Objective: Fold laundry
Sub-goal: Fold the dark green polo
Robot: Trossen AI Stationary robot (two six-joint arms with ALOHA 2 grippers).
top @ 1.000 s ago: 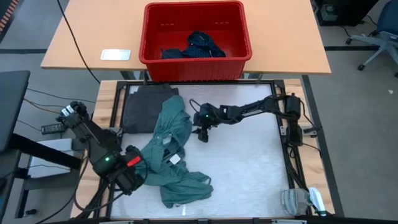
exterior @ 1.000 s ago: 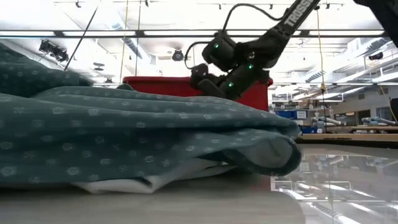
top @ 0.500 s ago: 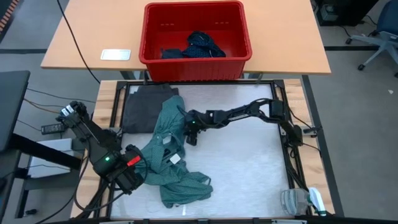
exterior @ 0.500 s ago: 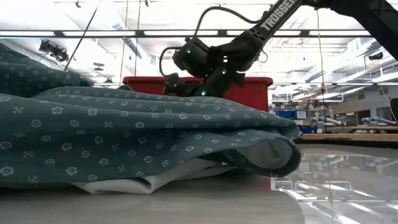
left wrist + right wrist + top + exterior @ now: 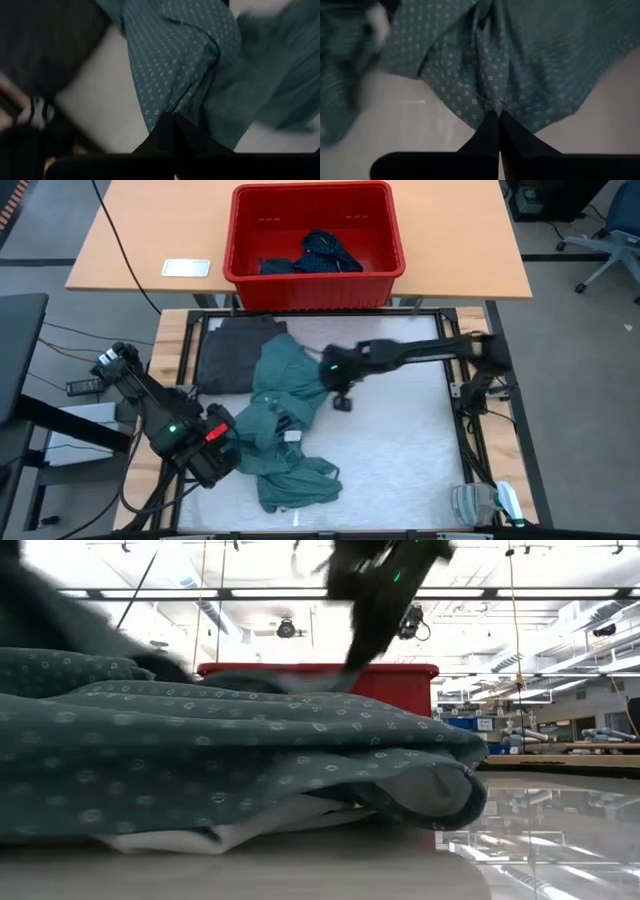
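Note:
The laundry in play is a teal-green dotted shirt (image 5: 280, 420), lying crumpled on the left half of the table (image 5: 400, 440); it fills the low view (image 5: 200, 760). My left gripper (image 5: 222, 452) is shut on the shirt's near left part. My right gripper (image 5: 328, 383) is shut on the shirt's far right part. It shows blurred at the top of the low view (image 5: 385, 580). A charcoal grey piece (image 5: 230, 350) lies flat at the far left, its right edge under the shirt. My left gripper pinches a bunched fold of the shirt (image 5: 186, 107) between its two fingers. The cloth beyond the fingers lies over the table. One layer or several, I cannot tell. My right gripper pinches a gathered fold of the shirt (image 5: 492, 101) between its two fingers, coming from above. The cloth spreads away from the fingertips in creases, and this part and the one in my left gripper are raised off the table while the rest stays down.
A red basket (image 5: 315, 280) with dark dotted pieces (image 5: 322, 255) in it stands on the wooden table beyond the far edge. A white card (image 5: 186, 268) lies to its left. The right half of the table is bare white mat.
My right gripper has gone toward the table's left edge to the shirt and shut on its far right part. It has then come back toward the right and up. That part of the shirt is drawn rightward and lifted; the near part stays down.

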